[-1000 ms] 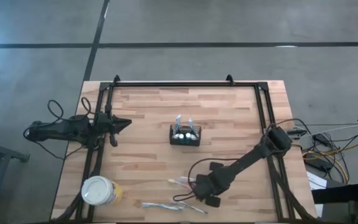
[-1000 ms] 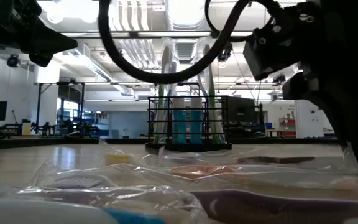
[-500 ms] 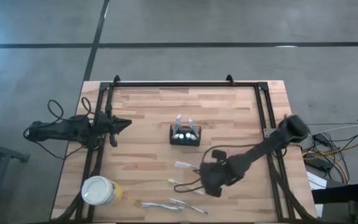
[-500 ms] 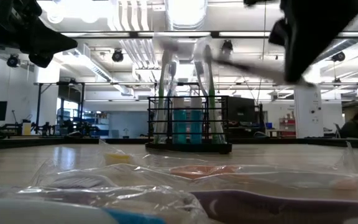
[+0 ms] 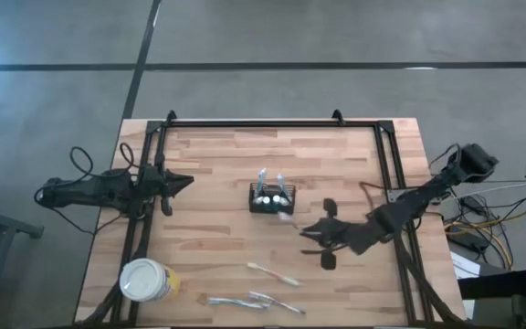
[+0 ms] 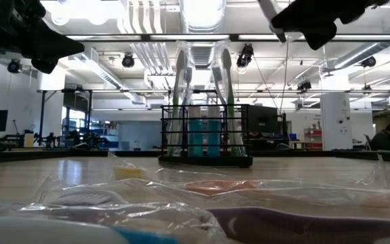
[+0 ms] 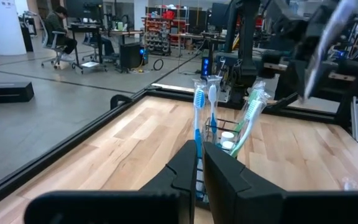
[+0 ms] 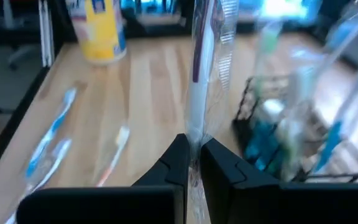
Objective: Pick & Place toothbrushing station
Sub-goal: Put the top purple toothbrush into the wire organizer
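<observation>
High view: caddy (image 5: pixel 272 199) lengthwise left-right

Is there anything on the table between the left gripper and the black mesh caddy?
No. In the high view, only bare wood lies between the left gripper and the caddy. The wrapped toothbrushes lie nearer the table's front edge, off that line.
</observation>
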### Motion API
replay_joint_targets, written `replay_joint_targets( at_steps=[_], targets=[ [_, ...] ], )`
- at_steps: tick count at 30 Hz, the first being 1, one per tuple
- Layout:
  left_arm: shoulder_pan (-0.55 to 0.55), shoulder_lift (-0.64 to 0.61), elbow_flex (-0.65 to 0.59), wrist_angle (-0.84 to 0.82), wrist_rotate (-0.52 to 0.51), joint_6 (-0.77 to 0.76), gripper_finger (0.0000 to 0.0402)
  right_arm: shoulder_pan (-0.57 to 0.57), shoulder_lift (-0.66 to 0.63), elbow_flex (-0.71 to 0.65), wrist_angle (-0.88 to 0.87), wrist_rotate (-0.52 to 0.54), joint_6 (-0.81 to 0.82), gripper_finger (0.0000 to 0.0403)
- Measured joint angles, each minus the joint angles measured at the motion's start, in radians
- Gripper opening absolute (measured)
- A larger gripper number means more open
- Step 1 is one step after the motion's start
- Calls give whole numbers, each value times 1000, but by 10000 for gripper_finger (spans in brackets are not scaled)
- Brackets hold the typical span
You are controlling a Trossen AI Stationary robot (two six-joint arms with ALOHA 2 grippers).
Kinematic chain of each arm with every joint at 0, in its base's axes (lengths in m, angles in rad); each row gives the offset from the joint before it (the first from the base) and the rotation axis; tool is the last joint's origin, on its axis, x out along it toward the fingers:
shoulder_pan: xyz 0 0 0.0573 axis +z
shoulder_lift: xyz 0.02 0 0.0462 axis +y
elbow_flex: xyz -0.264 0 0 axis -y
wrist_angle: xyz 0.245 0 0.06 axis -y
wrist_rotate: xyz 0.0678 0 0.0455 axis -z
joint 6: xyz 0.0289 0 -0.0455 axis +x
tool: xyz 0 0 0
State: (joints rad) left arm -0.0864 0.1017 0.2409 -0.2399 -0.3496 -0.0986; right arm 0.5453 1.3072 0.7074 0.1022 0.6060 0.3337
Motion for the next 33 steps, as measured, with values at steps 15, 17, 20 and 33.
replay_joint_targets(
  at_steps=[15, 17, 20, 33],
  targets=[
    [0, 0, 0, 1, 8, 35, 32, -3, -284, -391, 554, 113, -424, 18],
    [0, 0, 0, 6, 11, 46, 32, -5, -346, -429, 563, 113, -432, 18],
    [0, 0, 0, 54, 18, 47, 32, -6, -454, -487, 563, 113, -439, 18],
    [0, 0, 1, 138, 92, 97, 13, -5, -842, -524, 235, 83, -455, 18]
  ],
)
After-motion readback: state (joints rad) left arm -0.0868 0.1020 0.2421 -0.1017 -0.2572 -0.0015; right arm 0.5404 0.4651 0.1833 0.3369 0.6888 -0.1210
